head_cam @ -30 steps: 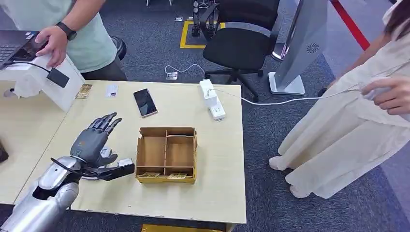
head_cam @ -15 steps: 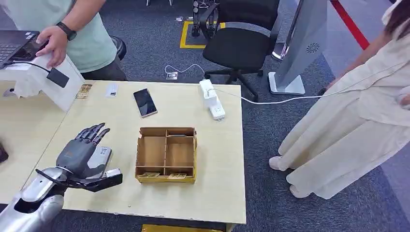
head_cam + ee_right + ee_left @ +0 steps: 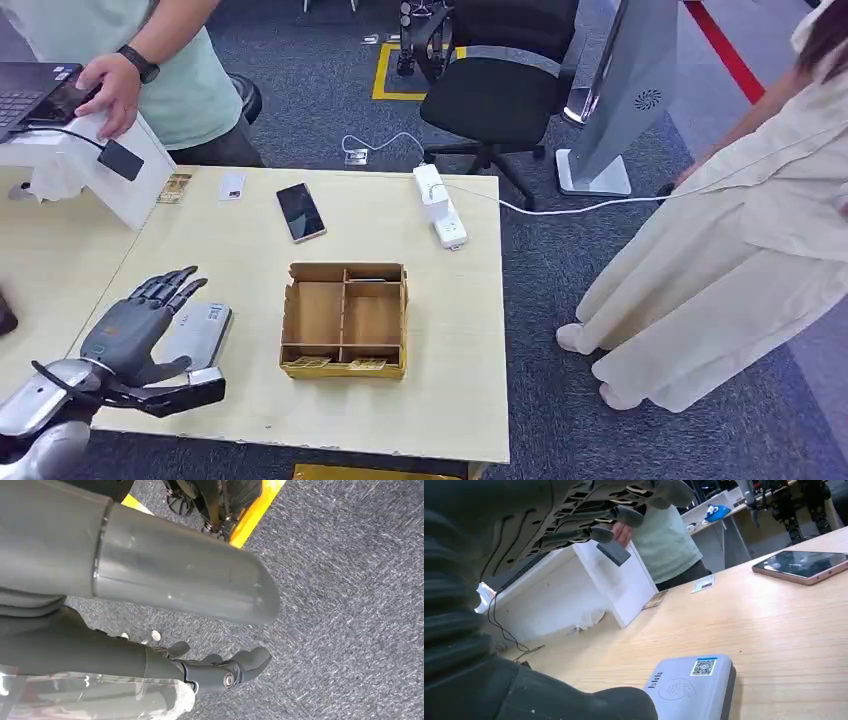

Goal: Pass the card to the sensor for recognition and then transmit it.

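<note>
Left robot hand [image 3: 135,330] has pulled back toward the table's [image 3: 440,330] near edge, fingers spread, holding nothing; card reader [image 3: 197,335] now uncovered beside it. Card itself: can't tell where.

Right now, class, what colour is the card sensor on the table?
Light grey sensor, with a small blue-framed QR code; left wrist view shows it best.

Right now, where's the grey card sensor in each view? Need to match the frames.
Head view: the sensor lies flat on the table's near left part, beside the left hand, left of the cardboard box.
Left wrist view: the sensor sits at the picture's lower middle, QR sticker up, below the hand's fingers.
Right wrist view: not in it; carpet floor there.
Shared landmark: the phone lying on the table beyond the sensor.
</note>
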Robot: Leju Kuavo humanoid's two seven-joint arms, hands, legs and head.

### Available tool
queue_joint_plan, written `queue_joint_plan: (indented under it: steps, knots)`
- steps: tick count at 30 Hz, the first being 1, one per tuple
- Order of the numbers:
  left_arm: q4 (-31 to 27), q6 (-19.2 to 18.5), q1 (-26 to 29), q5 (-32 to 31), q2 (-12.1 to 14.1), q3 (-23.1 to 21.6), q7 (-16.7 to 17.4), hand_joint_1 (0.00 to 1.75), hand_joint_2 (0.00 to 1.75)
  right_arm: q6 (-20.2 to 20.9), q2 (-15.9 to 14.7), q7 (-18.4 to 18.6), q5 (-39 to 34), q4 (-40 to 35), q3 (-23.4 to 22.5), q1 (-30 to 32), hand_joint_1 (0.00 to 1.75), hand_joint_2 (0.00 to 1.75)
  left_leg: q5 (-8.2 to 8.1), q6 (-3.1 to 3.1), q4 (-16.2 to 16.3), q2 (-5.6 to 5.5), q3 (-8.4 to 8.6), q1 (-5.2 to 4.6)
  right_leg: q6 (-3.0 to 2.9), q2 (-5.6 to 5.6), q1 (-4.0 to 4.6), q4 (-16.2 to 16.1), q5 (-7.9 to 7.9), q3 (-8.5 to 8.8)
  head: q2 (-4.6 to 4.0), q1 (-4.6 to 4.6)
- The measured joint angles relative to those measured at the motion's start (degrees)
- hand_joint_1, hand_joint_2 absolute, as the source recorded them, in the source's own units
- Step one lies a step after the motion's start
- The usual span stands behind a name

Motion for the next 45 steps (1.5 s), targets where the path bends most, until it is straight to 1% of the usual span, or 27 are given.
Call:
queue_joint_plan:
  steps: [7, 18, 24, 30, 33, 39, 45]
  knots:
    - [-1.36, -0.17, 1.24, 0.2, 0.68, 0.66, 0.02, 0.0, 1.75, 0.0, 0.0, -0.02, -0.02, 0.0, -0.13, 0.03, 0.0, 0.0, 0.01, 0.0, 0.0, 0.0, 0.0, 0.01, 0.0, -0.02, 0.01, 0.0, 0.0, 0.01, -0.02, 0.02]
    - [-2.08, -0.15, 1.86, 0.28, 0.66, 0.83, 0.02, 0.0, 1.75, -0.02, 0.0, -0.02, 0.0, 0.0, -0.17, 0.05, 0.0, 0.0, 0.01, -0.01, 0.0, 0.0, 0.0, 0.01, 0.0, -0.02, 0.01, 0.0, 0.0, 0.01, -0.02, 0.0]
    - [-2.12, 1.92, 2.82, -0.9, -0.04, 0.85, 0.24, 0.0, 1.75, -0.07, 0.02, -0.09, 0.15, 0.0, -0.18, 0.05, 0.0, 0.0, 0.01, -0.01, 0.0, 0.0, 0.0, 0.01, 0.0, -0.01, 0.01, 0.0, 0.0, 0.01, -0.02, 0.0]
    - [-2.93, 2.71, 4.68, -1.11, -1.27, 0.85, 0.02, 0.0, 1.75, -0.11, 0.02, -0.09, 0.18, 0.0, -0.2, 0.1, 0.0, 0.0, 0.01, -0.01, 0.0, 0.0, 0.0, 0.01, 0.0, -0.01, 0.0, 0.0, 0.0, 0.01, 0.0, 0.02]
    - [-3.67, 2.71, 5.75, -0.88, -1.27, 0.85, -0.94, 0.0, 1.75, -0.11, 0.02, -0.2, 0.18, -0.07, -0.2, 0.15, 0.0, 0.0, 0.0, -0.01, 0.0, 0.0, 0.0, 0.0, 0.0, -0.01, 0.0, 0.0, 0.0, 0.01, -0.02, 0.02]
    - [-5.31, 2.8, 8.17, -0.66, -0.81, 0.83, -1.01, 0.0, 1.75, -0.28, 0.02, -0.17, 0.07, -0.24, -0.26, 0.17, 0.0, 0.0, 0.0, -0.01, 0.0, 0.0, 0.0, 0.01, 0.0, -0.02, 0.01, 0.0, 0.0, 0.01, -0.02, 0.02]
    - [-6.6, 4.9, 10.63, -2.75, -0.98, 0.28, -0.76, 0.0, 1.75, -0.31, 0.02, -0.15, -0.28, -0.26, -0.66, 0.2, 0.0, 0.0, 0.0, -0.01, 0.0, -0.01, 0.0, 0.01, 0.0, -0.03, 0.01, -0.01, 0.0, 0.01, -0.02, 0.02]
